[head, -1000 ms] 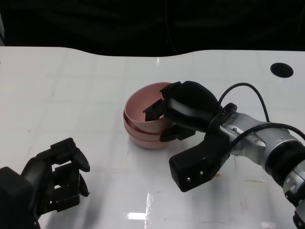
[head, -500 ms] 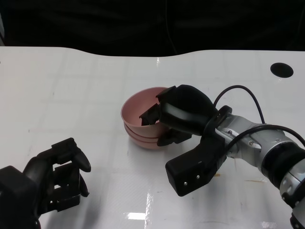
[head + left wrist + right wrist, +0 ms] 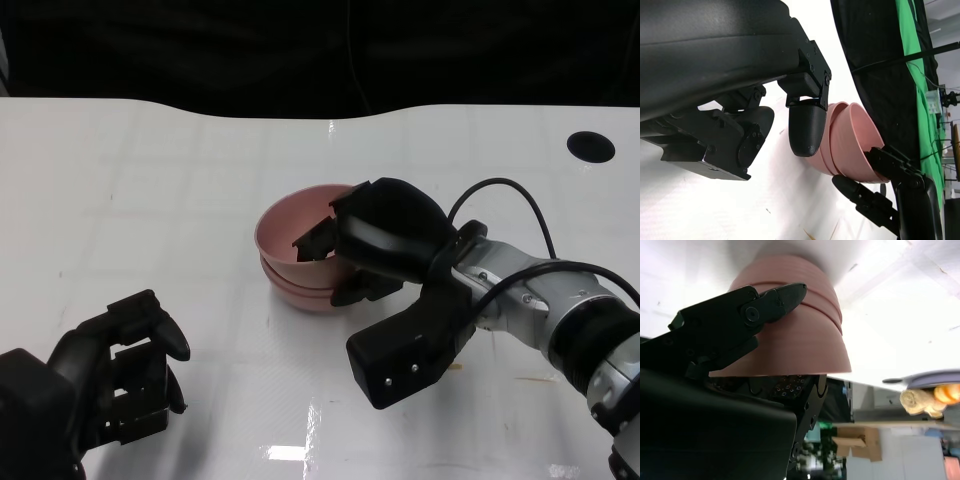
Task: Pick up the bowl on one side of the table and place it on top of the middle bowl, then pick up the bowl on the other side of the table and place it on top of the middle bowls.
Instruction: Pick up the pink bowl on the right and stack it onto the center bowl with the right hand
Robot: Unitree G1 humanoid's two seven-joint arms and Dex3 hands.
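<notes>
A robot's right hand [image 3: 375, 245] grips the rim of the top pink bowl [image 3: 290, 235], fingers hooked inside the wall and others pressed against the outside, with the bowl sitting nested on the stack of pink bowls [image 3: 300, 290] at the middle of the white table [image 3: 150, 180].

The risk now lies in the letting go. If the hand pulls away before its fingers spread clear of the rim, it may drag the top bowl off the stack or tip it, since the inner fingers sit below the lip. A sideways withdrawal toward 4 o'clock could also shove the whole stack across the glossy surface. The right wrist view shows the bowls seated closely, one ridge above another, so the nest looks settled, though whether the top bowl lies fully level cannot be told.

From the hand, the bowl lies at about 9 o'clock, touching the fingers; the palm and forearm trail off toward 4 o'clock.

The left hand [image 3: 115, 375] rests near the table's front edge, at about 7 o'clock from the stack and well apart from it, fingers curled in and holding nothing.
</notes>
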